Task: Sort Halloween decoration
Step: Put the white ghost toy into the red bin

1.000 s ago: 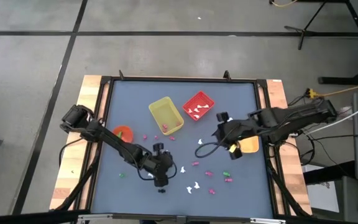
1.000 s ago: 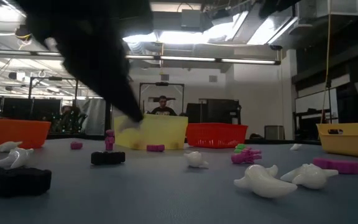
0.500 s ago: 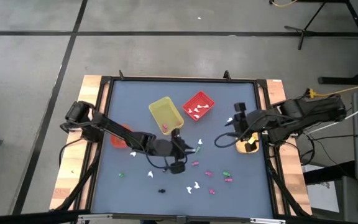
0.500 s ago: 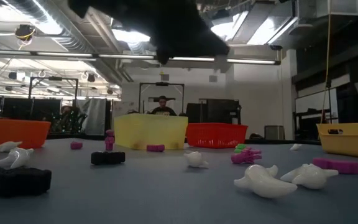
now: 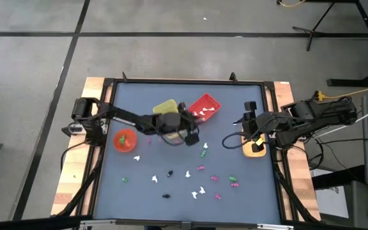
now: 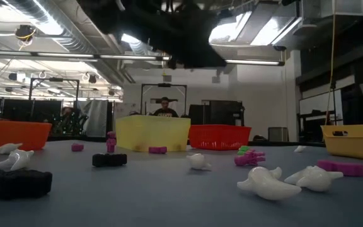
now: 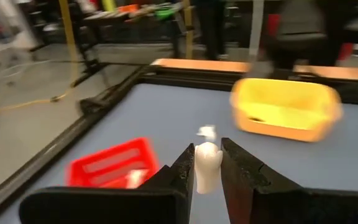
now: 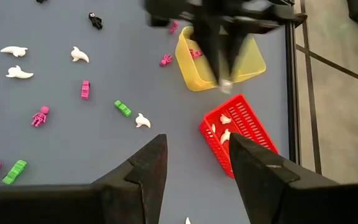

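The Halloween decoration [image 8: 143, 121] is many tiny plastic trinkets in white, pink, green and black, and most of them lie scattered on the grey surface [image 5: 139, 185]. One white ghost trinket [image 7: 207, 167] stands upright between the fingers [image 7: 182, 171] of the left gripper [image 7: 208, 167]. Some white trinkets [image 8: 226, 135] lie inside the red bin [image 8: 248, 127], some pink ones [image 8: 195, 53] in the yellow bin [image 8: 188, 68].

no readable text, no brands, no numbers anywhere
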You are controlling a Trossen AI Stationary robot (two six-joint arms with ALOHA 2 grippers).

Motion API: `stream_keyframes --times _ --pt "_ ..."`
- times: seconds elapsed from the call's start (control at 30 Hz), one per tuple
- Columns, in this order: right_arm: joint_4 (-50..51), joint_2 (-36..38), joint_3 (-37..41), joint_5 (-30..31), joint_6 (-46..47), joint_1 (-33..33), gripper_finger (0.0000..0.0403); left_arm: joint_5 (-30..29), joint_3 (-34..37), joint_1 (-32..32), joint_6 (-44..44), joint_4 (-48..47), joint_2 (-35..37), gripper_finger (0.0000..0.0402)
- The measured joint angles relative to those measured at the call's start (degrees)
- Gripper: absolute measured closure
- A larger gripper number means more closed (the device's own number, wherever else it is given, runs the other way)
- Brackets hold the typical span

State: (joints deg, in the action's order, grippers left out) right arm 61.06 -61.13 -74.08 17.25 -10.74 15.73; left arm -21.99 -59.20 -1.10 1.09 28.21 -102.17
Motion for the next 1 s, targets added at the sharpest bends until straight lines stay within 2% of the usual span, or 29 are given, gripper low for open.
stream_keyframes --times 0.3,0.67,1.0 --pt "0.0 -0.2 0.0 -0.2 0.0 0.0 0.0233 6.4 0.0 -8.9 4.0 0.5 -1.5 0.0356" --pt "0.1 -0.2 0.0 -0.3 0.0 0.0 0.0233 4.6 0.0 -10.6 4.7 -0.6 -3.6 0.0354" --pt "1.0 -0.2 0.0 -0.3 -0.2 0.0 0.0233 4.5 0.0 -10.6 4.8 -0.3 -3.7 0.0291"
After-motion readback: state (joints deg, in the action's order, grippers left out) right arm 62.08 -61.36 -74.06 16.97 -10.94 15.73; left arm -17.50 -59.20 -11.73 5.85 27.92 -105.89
